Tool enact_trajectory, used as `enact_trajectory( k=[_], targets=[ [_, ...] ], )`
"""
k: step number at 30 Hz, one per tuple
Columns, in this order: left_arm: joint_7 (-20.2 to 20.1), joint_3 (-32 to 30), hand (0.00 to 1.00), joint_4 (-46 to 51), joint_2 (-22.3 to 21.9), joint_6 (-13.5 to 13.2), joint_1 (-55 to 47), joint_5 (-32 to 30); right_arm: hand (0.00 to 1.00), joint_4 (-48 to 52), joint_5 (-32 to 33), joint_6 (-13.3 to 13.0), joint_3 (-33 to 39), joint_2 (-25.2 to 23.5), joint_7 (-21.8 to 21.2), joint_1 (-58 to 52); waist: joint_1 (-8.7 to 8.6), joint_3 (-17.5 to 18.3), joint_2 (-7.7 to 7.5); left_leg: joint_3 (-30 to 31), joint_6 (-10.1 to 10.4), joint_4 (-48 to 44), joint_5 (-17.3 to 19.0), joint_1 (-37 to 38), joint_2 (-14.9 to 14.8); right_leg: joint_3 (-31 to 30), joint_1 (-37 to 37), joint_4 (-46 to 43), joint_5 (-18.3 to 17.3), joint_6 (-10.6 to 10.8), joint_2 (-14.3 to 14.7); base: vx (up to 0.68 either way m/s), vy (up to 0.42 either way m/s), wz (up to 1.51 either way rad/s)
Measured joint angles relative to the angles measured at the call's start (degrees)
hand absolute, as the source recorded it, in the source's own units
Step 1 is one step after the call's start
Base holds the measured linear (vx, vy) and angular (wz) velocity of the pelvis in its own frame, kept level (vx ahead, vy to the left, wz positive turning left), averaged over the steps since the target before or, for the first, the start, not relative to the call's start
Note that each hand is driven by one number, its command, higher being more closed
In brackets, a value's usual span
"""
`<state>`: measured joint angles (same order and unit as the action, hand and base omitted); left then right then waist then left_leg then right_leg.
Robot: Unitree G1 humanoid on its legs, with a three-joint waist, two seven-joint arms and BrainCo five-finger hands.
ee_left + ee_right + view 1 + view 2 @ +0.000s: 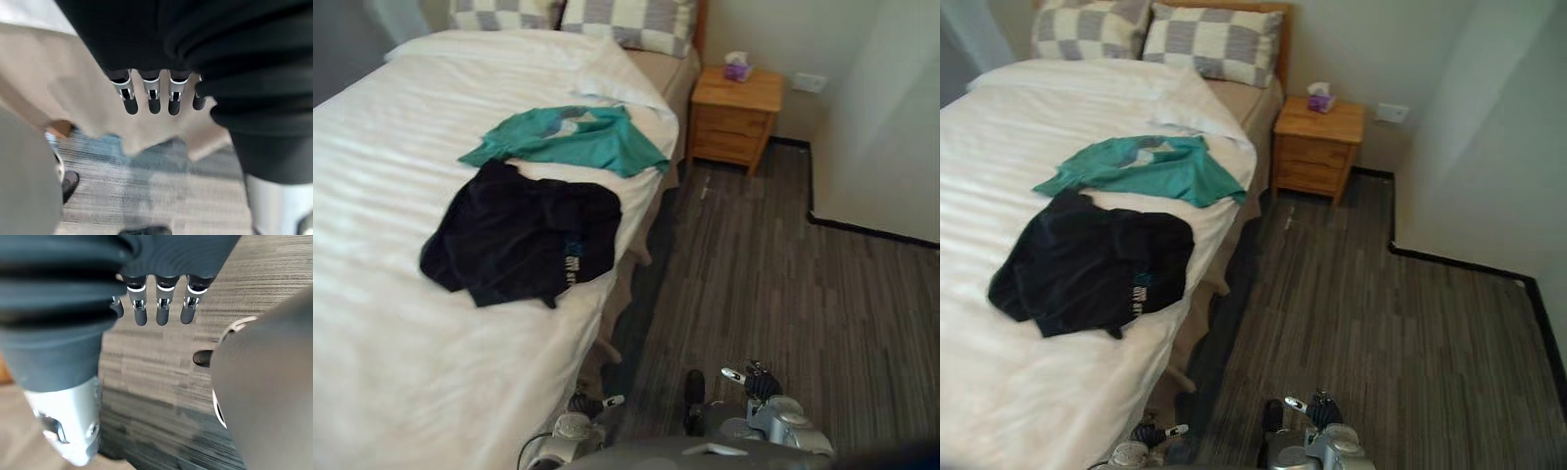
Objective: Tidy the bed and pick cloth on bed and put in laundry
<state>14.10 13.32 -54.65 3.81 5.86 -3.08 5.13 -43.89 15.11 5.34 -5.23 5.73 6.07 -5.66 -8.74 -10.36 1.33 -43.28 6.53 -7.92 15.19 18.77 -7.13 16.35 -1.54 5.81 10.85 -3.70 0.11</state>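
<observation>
A black garment [524, 237] lies crumpled on the white bed [382, 147], near its right edge. Just beyond it lies a teal shirt [573, 137], spread flat and touching the black one. My left hand [151, 95] hangs low beside the bed's beige skirt, its fingers straight and holding nothing. My right hand [161, 308] hangs over the striped floor, fingers straight and empty too. Both hands are well short of the clothes; in the left eye view they show at the bottom edge as the left hand [590, 403] and the right hand [756, 382].
Two checked pillows [1160, 39] rest at the head of the bed. A wooden nightstand [734, 113] with a tissue box [737, 67] stands by the far wall. Grey striped carpet [783, 294] runs along the bed's right side, bounded by a wall [881, 117] at the right.
</observation>
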Motion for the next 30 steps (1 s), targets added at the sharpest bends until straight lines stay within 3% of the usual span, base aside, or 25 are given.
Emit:
enact_trajectory(
  k=[1, 2, 3, 5, 6, 7, 8, 9, 10, 12, 15, 17, 21, 22, 23, 24, 25, 26, 27, 30],
  targets=[
    [0.0, -0.1, 0.00, 0.3, -0.1, -0.1, 0.1, 0.0, 0.00, -0.4, 0.0, 0.1, -0.4, 0.2, 0.2, 0.0, 0.78, 0.0, -0.06, 3.0, -0.5, -1.9, -0.1, 0.0, -0.2, -2.5, -0.1, -0.2, 0.1, -0.2, 0.6, 0.12, -0.034, -1.23],
    [0.0, -0.2, 0.00, 0.4, -0.1, -0.2, 0.1, 0.3, 0.00, -1.1, -0.2, -0.1, -0.4, 0.4, 0.2, 0.2, 1.73, -0.1, -0.12, 7.9, -2.9, -2.8, 1.4, -0.1, 0.2, -5.5, -0.2, 0.0, 0.0, -0.5, 1.1, 0.11, -0.028, -1.34],
    [0.1, -0.6, 0.00, 0.4, -0.1, -0.5, 0.0, 0.6, 0.00, -1.8, -0.5, -0.3, -0.4, 0.6, -0.1, 0.4, 2.15, -0.2, -0.25, 12.0, -3.7, -2.5, 2.1, -0.1, 1.1, -7.9, -0.5, 0.1, 0.1, -0.4, 2.0, 0.02, 0.011, -1.57],
    [0.1, -3.3, 0.00, -0.9, -0.5, -1.2, -0.3, 1.1, 0.00, -4.8, -1.6, -1.8, -0.5, 1.1, -1.4, 1.4, 2.72, 0.9, 0.79, 16.9, -3.6, -3.6, 2.8, 0.2, 1.6, -14.1, -1.8, 0.1, 0.5, 0.0, 5.9, 0.02, 0.013, -1.78],
    [0.0, -4.6, 0.00, -1.1, -0.2, -1.4, -0.3, 1.2, 0.00, -5.8, -2.5, -2.3, -0.5, 0.9, -1.8, 2.0, 3.14, 0.8, 0.01, 17.1, -4.3, -6.4, 2.4, -1.0, 1.8, -15.8, -2.2, -0.1, -0.1, 0.3, 6.1, 0.03, -0.041, -1.78],
    [0.1, -5.8, 0.00, -1.4, 0.1, -1.5, -0.3, 1.5, 0.00, -7.0, -2.9, -2.7, -0.3, 1.0, -2.8, 3.5, 3.70, 0.7, 1.12, 17.8, -5.8, -11.7, 2.0, -3.8, -0.4, -16.1, -4.3, -3.5, -3.1, -1.3, 7.0, 0.04, -0.038, -1.65],
    [-0.1, -6.9, 0.00, -1.8, -0.2, -1.5, -0.4, 1.8, 0.00, -7.3, -3.0, -3.1, -0.3, 1.9, -4.1, 3.9, 3.50, 0.2, 0.85, 19.9, -6.2, -17.6, 2.0, -5.0, -1.4, -16.3, -7.7, -14.6, -5.9, -4.2, 7.5, 0.07, -0.042, -1.34],
    [-0.4, -7.4, 0.00, -1.9, 0.3, -1.1, -0.5, 1.7, 0.00, -7.2, -3.0, -3.8, -0.3, 1.6, -4.6, 3.0, 3.53, 0.7, 0.34, 20.9, -6.8, -20.5, 1.6, -5.6, -0.3, -17.5, -6.2, -14.3, -7.1, -1.3, 6.8, 0.14, 0.006, -1.12],
    [-1.3, -7.8, 0.00, -2.6, 0.5, -0.2, -0.5, 1.6, 0.00, -8.1, -2.8, -4.5, 0.0, 2.2, -5.7, 2.9, 4.40, 1.0, 0.63, 22.9, -7.6, -23.4, 2.6, -5.8, -0.6, -18.9, -4.0, -11.3, -5.5, -1.2, 7.6, 0.12, 0.029, -0.75],
    [-3.0, -8.9, 0.00, -3.2, -0.3, 1.1, -0.4, 1.1, 0.00, -10.4, -1.7, -5.5, 0.5, 2.1, -6.7, 2.6, 4.70, 1.6, 1.39, 25.2, -6.9, -20.4, 6.3, -6.8, -0.4, -20.1, -1.1, -4.9, -2.7, -0.2, 7.8, 0.03, 0.069, -0.64],
    [-5.2, -9.0, 0.00, -3.6, -0.5, 2.1, 0.5, 1.0, 0.00, -12.0, -0.3, -7.0, 1.3, 2.5, -8.3, 2.4, 4.92, 2.1, 1.92, 25.3, -4.9, -7.8, 5.8, -7.7, -0.7, -18.4, -0.4, 0.0, -1.1, 2.0, 7.8, -0.04, 0.056, -0.29],
    [-6.8, -9.0, 0.00, -5.5, 0.6, 2.3, 1.4, 0.3, 0.00, -12.2, 0.6, -7.1, 3.6, 1.6, -8.6, 1.8, 4.55, 2.3, 0.36, 25.1, -3.5, -1.1, 3.9, -5.3, 1.4, -18.1, -1.1, 0.0, -0.8, 2.4, 6.8, 0.00, 0.084, -0.12],
    [-7.8, -9.9, 0.00, -6.0, 1.3, 2.1, 1.3, 0.0, 0.00, -12.6, 1.0, -8.1, 5.4, 1.5, -9.7, 1.2, 3.59, 2.4, -1.31, 24.9, -3.6, 4.0, 1.0, -3.9, 3.4, -16.8, -2.1, 0.0, -0.5, 2.9, 5.4, 0.02, 0.093, -0.01],
    [-7.8, -11.5, 0.00, -6.5, 1.2, 2.1, 1.3, 0.0, 0.00, -13.1, 2.2, -8.4, 5.6, 1.2, -9.8, 1.2, 3.45, 2.1, -1.78, 24.6, -3.9, 4.5, 0.6, -3.7, 3.2, -15.5, -2.1, 0.0, -1.4, 4.0, 5.4, 0.04, 0.098, -0.06],
    [-7.7, -12.4, 0.00, -6.3, 0.4, 2.0, 1.3, 0.0, 0.00, -13.5, 2.8, -8.7, 6.1, 2.0, -10.0, 1.5, 3.53, 2.4, 1.28, 23.1, -4.8, 4.9, -0.3, -3.9, 0.8, -12.0, -2.6, -1.5, -5.3, 6.0, 6.2, 0.06, 0.096, -0.14],
    [-7.7, -12.6, 0.00, -6.4, -0.4, 2.0, 1.2, -0.1, 0.00, -13.6, 2.8, -9.0, 6.2, 2.5, -10.1, 1.7, 3.63, 2.4, 2.23, 22.5, -4.3, 4.6, -0.7, -4.2, -0.6, -8.7, -4.5, -8.0, -7.2, 2.4, 5.9, 0.18, 0.117, -0.09],
    [-7.6, -13.7, 0.00, -6.4, -0.4, 2.0, 0.9, 0.0, 0.00, -13.4, 2.8, -9.5, 6.2, 2.0, -10.4, 1.7, 3.62, 2.3, 1.54, 22.8, -4.0, 4.5, -0.7, -3.6, -0.9, -7.1, -5.7, -18.7, -9.7, -0.4, 3.2, 0.22, 0.112, 0.06],
    [-7.5, -13.9, 0.00, -6.3, 0.2, 2.2, 0.4, -0.1, 0.00, -14.0, 2.8, -9.8, 6.2, 0.9, -10.5, 0.8, 3.52, 2.8, -0.61, 23.5, -3.5, 4.3, -0.4, -3.2, 0.9, -9.5, -4.9, -20.5, -13.5, 1.6, 1.4, 0.23, 0.089, 0.09],
    [-7.5, -13.7, 0.00, -6.4, 1.0, 2.2, 0.8, 0.0, 0.00, -14.7, 2.8, -10.1, 6.2, 0.6, -10.5, 1.0, 3.70, 3.0, -1.65, 23.6, -3.3, 4.3, -0.3, -2.8, 1.1, -10.0, -4.8, -21.0, -14.2, 0.7, 1.5, 0.12, 0.013, 0.01],
    [-7.5, -12.8, 0.00, -6.8, 0.8, 2.3, 1.0, 0.0, 0.00, -15.1, 2.8, -10.2, 6.3, 0.8, -10.5, 1.3, 3.69, 2.9, -1.24, 23.6, -3.2, 3.3, -0.8, -2.5, 0.8, -10.1, -3.1, -19.1, -14.1, 0.9, 1.7, 0.07, 0.010, 0.01]
  ],
)
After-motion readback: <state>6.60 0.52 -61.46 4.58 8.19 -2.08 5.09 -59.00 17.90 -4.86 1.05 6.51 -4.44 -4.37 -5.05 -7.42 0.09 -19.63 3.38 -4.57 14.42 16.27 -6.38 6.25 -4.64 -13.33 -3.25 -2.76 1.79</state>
